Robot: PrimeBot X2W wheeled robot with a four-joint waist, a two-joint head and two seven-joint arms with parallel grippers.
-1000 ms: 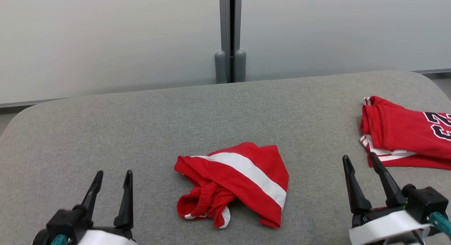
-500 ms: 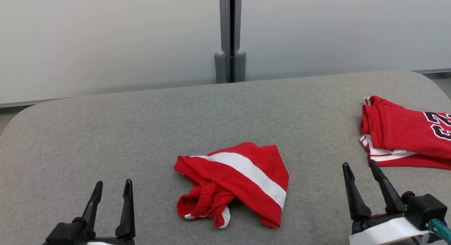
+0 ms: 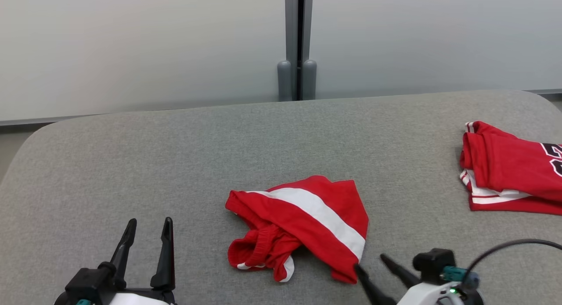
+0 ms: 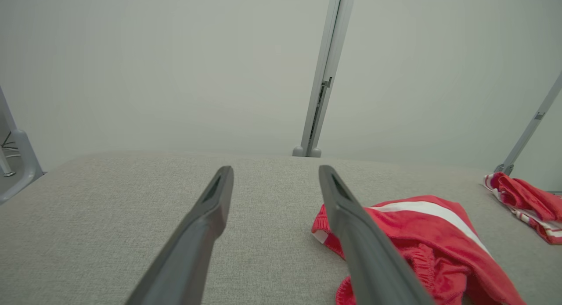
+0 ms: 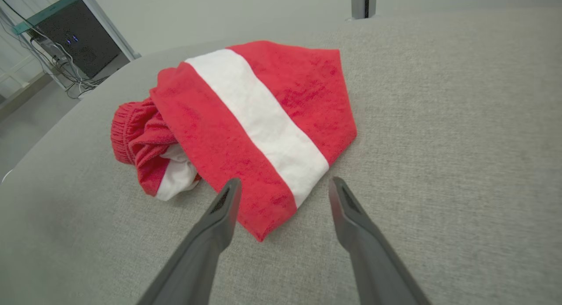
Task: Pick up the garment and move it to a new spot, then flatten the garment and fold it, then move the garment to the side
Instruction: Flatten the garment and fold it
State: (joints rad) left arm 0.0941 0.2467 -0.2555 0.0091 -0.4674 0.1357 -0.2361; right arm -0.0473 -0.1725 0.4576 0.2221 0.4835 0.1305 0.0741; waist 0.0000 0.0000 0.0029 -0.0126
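fig. grey padded table [image 3: 175,156], shown from the head camera and both wrist cameras. the garment [image 3: 303,226], red shorts with a broad white stripe, lay crumpled at the middle of the table's near half. its elastic waistband was bunched toward the table's left side and the striped panel was draped over it. the left gripper [image 3: 149,221] hovered over the table's near left part, its fingers released, spread apart and grasping nothing. the right gripper [image 3: 369,262] was low over the table's near edge, right of centre, and was tilted toward the table's middle. its fingers were likewise released. in the right wrist view the pointed near corner of the garment lay between the two fingertips [image 5: 232,186]; contact with the cloth could not be determined. a folded red jersey [image 3: 509,164] with white trim and dark numerals rested at the table's right edge. a grey metal post [image 3: 298,41] stood behind the middle of the table's far edge, against a pale wall.
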